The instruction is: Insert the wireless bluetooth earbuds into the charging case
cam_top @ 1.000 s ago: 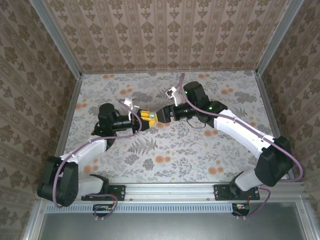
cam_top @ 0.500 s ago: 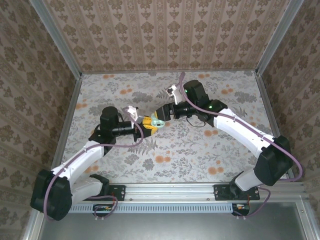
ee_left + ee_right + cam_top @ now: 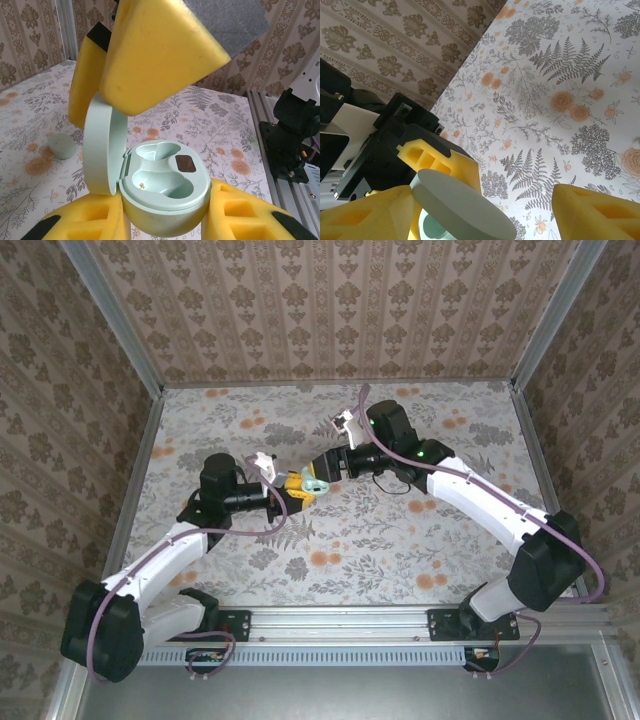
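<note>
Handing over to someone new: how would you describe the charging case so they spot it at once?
Go to the middle of the flowered table, where the two arms meet. The charging case is clamped in the left arm's yellow jaws. It is the pale mint-green pebble with its lid open over two empty wells, unlike the small greenish disc loose on the table.

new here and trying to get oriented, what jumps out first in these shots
A pale mint charging case sits open at mid-table, pinched between the left jaws, both wells empty. The right jaws, open, straddle its raised lid. A small mint round piece lies on the floral table beside it.
</note>
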